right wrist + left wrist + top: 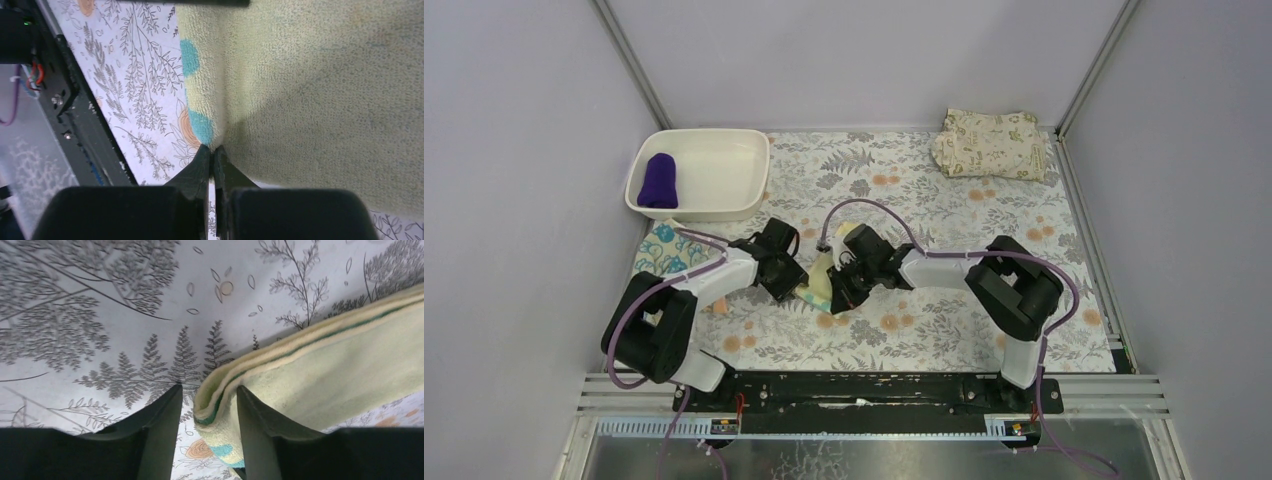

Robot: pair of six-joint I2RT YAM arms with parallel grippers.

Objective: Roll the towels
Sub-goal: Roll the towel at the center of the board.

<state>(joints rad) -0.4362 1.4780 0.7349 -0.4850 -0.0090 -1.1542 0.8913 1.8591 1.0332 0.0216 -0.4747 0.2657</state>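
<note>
Now | left gripper (209,388) astride yellow towel (325,365) | right gripper (211,148) pinching it

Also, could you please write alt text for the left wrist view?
The folded edge of a pale yellow towel sits between the two dark fingers of the left claw, a gap showing beside one finger, above a grey leaf-printed table cover.

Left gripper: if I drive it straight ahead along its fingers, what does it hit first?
The folded edge of the yellow towel, which sits between the open fingers of the left gripper; it would ride further onto that fold. Beyond lies the printed table cover, though depth is hard to judge.
</note>
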